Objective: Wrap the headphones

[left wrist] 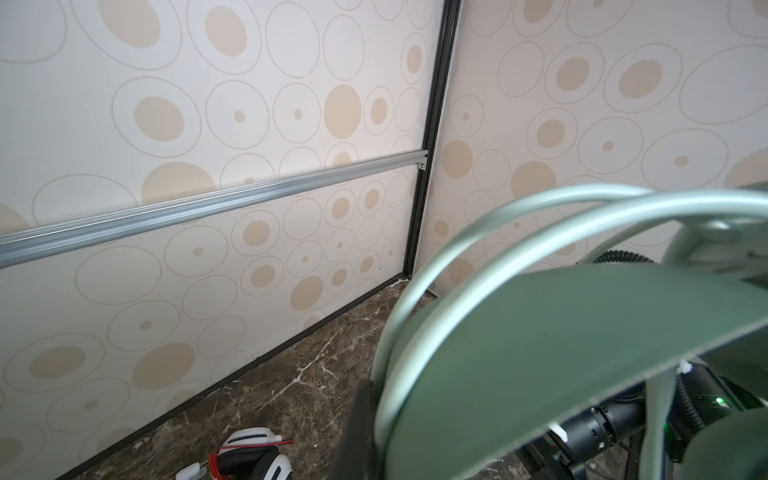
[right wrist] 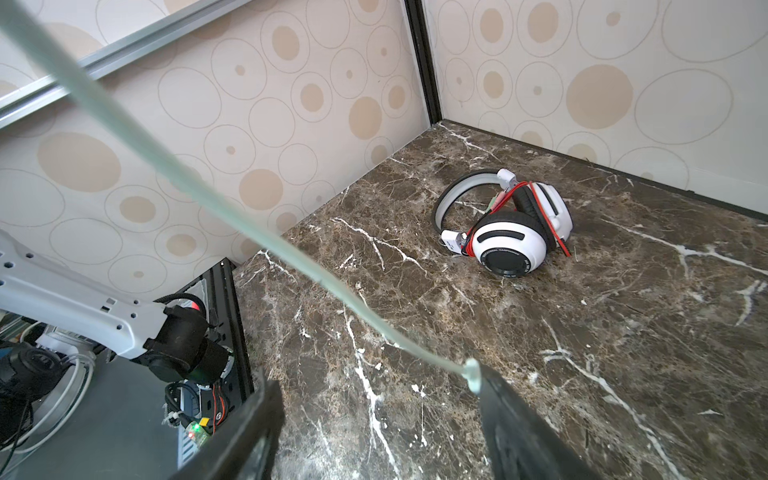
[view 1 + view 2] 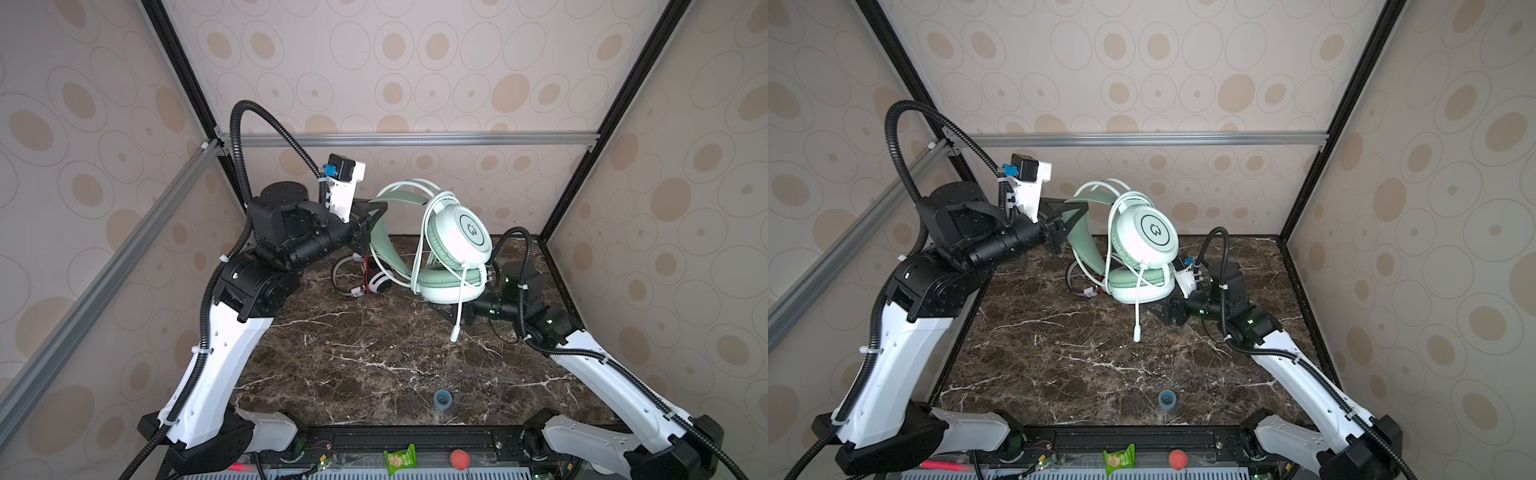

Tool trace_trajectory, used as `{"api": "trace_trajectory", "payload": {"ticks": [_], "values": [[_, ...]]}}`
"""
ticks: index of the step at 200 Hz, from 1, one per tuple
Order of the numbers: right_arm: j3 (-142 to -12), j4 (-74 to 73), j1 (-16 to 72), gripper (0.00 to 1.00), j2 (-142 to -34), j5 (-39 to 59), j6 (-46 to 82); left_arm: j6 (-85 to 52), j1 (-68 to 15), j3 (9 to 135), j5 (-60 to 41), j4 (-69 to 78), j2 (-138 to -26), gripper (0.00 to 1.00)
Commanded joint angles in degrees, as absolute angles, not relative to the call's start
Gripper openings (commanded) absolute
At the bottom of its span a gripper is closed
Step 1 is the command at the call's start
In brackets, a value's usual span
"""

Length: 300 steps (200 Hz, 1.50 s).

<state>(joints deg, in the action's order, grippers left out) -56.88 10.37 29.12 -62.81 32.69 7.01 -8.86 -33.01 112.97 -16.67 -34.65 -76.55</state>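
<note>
My left gripper [image 3: 374,216] [image 3: 1069,218] is shut on the padded headband [image 1: 561,353] of the mint green headphones [image 3: 461,232] [image 3: 1148,232] and holds them above the back of the table. Their pale cable [image 2: 249,232] loops round the ear cups, and its free end hangs down to a plug [image 3: 455,334] [image 3: 1137,334]. Low under the ear cups, my right gripper [image 3: 455,316] [image 2: 376,376] stands open; the plug [image 2: 471,374] touches one fingertip, with nothing between the jaws. The white-and-black headphones [image 3: 380,282] [image 2: 511,245] lie on the table, red cable [image 2: 498,203] wound round them.
The dark marble table [image 3: 353,353] is boxed in by patterned walls on three sides, with aluminium rails. A small blue tape roll [image 3: 442,399] [image 3: 1168,399] lies near the front edge. A green packet [image 3: 401,459] and a red ball [image 3: 459,459] sit on the front rail.
</note>
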Motion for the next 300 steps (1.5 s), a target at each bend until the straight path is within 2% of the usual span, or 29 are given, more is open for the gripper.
{"api": "trace_trajectory", "payload": {"ticks": [1, 37, 79, 149, 178, 236, 272, 300], "values": [[-58.2, 6.8, 29.5, 0.77, -64.3, 32.3, 6.2, -12.5, -33.3, 117.2, -18.2, -28.3, -76.6, 0.00], [-57.2, 6.0, 29.5, 0.74, -65.7, 31.2, 5.9, -13.3, -33.3, 118.5, -19.1, -26.8, -77.5, 0.00], [-55.2, 6.8, 29.5, 0.63, -65.1, 31.5, 5.8, -14.2, -33.4, 119.9, -19.4, -26.1, -77.7, 0.00], [-55.0, 5.4, 29.7, 0.53, -66.4, 31.6, 7.0, -14.5, -33.3, 122.9, -19.6, -27.0, -79.4, 0.00], [-55.2, 6.5, 29.8, 0.44, -66.9, 31.4, 6.2, -14.7, -33.4, 122.4, -19.1, -27.0, -79.3, 0.00], [-55.4, 11.9, 30.1, 0.43, -66.0, 28.7, 2.9, -14.4, -33.3, 122.9, -17.6, -28.5, -79.9, 0.00], [-55.3, 15.1, 30.2, 0.32, -64.1, 24.7, -0.5, -14.3, -33.3, 122.8, -17.7, -28.3, -80.1, 0.00], [-55.5, 15.6, 30.2, 0.15, -64.4, 24.1, -0.6, -14.4, -33.3, 122.7, -17.7, -28.1, -80.4, 0.00]]}}
